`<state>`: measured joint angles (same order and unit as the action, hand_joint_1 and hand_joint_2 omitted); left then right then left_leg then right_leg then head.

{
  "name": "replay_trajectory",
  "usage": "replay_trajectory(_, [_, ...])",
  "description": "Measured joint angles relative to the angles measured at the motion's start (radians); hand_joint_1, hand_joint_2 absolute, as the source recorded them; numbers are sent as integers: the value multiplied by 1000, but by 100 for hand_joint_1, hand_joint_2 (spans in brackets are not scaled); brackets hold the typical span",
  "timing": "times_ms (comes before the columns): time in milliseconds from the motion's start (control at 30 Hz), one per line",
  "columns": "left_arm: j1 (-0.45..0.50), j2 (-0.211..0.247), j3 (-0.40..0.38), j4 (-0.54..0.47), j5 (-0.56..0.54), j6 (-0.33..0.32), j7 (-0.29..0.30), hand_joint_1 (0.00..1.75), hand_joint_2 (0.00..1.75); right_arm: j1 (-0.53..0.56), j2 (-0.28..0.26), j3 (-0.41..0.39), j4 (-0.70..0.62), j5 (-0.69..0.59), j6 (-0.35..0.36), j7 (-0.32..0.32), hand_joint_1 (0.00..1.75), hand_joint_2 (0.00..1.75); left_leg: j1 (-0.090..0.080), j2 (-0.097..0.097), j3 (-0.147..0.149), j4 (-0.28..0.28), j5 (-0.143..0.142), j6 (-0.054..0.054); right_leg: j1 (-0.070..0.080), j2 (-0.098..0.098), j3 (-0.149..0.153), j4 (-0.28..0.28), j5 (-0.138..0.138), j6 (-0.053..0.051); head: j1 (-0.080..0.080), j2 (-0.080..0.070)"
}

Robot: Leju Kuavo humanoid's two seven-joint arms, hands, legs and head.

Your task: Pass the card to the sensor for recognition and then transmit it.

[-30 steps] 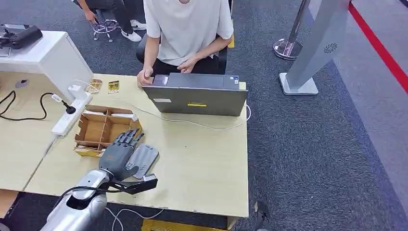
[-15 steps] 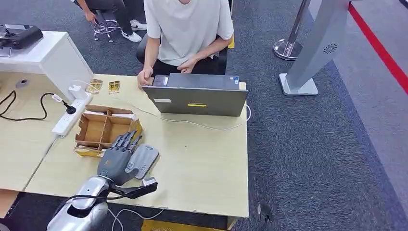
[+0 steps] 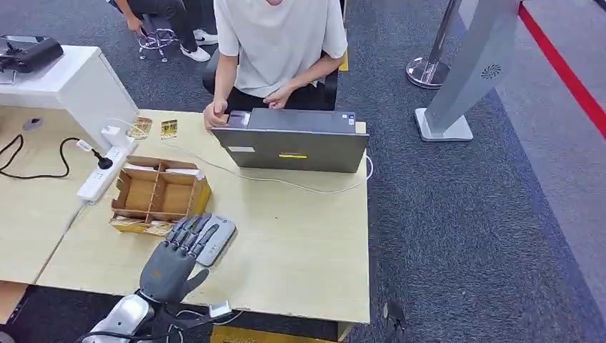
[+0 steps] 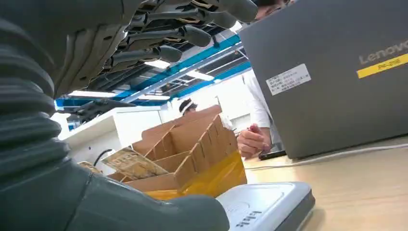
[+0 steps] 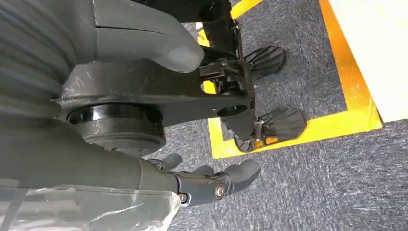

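My left hand (image 3: 171, 261) hovers over the near left part of the table (image 3: 300, 243), fingers spread and holding nothing; its fingertips (image 3: 196, 229) reach over the left side of the grey card sensor (image 3: 218, 239). In the left wrist view the sensor (image 4: 269, 207) lies just below the hand, between thumb (image 4: 144, 211) and fingers (image 4: 183, 36). A cardboard divider box (image 3: 154, 193) beside the sensor holds printed cards (image 4: 132, 163). Two more cards (image 3: 169, 128) lie at the table's far left. My right hand (image 5: 207, 180) hangs beside my body over the carpet, holding nothing.
A person sits behind an open grey laptop (image 3: 293, 146) at the table's far edge, one hand (image 3: 214, 114) resting by it. A white power strip (image 3: 103, 171) and cables lie left of the box. A cable crosses the table in front of the laptop.
My left hand has drawn back toward the table's near edge, its fingers now over the sensor instead of the box. The box, the cards and the person have stayed put.
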<state>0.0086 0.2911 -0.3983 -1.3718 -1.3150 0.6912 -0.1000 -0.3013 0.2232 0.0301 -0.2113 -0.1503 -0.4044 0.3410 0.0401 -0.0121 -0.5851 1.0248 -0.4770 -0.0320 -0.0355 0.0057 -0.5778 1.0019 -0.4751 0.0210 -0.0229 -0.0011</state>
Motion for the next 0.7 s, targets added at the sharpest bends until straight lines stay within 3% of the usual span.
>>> replay_trajectory(200, [62, 19, 31, -81, -29, 0, -35, 0, 175, 0, 0, 0, 0, 4, 0, 0, 0, 175, 0, 0, 0, 0, 0, 0, 0, 0, 0, 0, 0, 0, 0, 0])
replay_trajectory(533, [62, 39, 124, -83, -59, 0, 47, 0, 175, -1, 0, 0, 0, 6, 2, 5, 0, 175, 0, 0, 0, 0, 0, 0, 0, 0, 0, 0, 0, 0, 0, 0])
replay_trajectory(700, [47, 39, 193, -78, -53, 0, 55, 0, 175, -1, 0, 0, 0, 8, 2, 5, 0, 175, 0, 0, 0, 0, 0, 0, 0, 0, 0, 0, 0, 0, 0, 0])
